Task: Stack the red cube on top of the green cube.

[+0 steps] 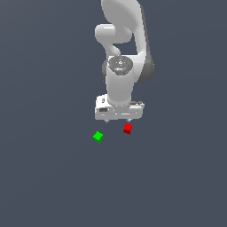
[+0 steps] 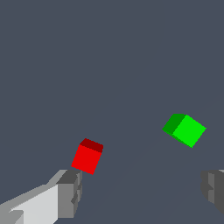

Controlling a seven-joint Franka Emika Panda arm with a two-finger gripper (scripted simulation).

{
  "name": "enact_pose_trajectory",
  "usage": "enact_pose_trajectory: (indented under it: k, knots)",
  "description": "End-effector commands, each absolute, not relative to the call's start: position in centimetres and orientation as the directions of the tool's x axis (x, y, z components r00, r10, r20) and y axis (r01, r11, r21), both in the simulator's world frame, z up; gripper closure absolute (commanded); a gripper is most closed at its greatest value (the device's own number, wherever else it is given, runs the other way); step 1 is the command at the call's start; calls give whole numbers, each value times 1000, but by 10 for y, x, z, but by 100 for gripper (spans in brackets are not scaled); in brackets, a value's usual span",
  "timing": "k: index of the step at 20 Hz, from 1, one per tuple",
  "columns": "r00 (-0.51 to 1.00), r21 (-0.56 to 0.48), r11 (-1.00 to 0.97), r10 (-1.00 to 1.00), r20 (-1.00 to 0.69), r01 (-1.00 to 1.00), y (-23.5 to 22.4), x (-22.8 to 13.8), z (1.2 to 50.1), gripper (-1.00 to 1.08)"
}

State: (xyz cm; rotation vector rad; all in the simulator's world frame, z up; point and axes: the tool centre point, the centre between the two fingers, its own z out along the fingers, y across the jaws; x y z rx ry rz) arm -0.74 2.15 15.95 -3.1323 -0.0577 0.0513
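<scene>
Grey floor: red cube point(image 1: 127, 129) beside claw point(image 1: 118, 120).

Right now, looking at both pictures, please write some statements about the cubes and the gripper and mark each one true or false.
1. The red cube is stacked on the green cube. False: they lie apart on the floor.
2. The gripper is open. True.
3. The gripper holds the green cube. False: nothing sits between its fingers.
4. In the wrist view the red cube lies close to one finger. True.
5. Both cubes look equal in size. True.
</scene>
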Motion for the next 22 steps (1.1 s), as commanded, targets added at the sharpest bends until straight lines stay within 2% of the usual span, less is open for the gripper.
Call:
enact_pose_trajectory:
  k: [1,11,22]
  knots:
    - [999,-9,-999,37,-33,37,21,-7,159,-92]
    - [999,-7,-1000,-17,-28,-17,29,-15,147,-92]
    - [982,-2,-982,-190,-13,-190,57,-37,106,-92]
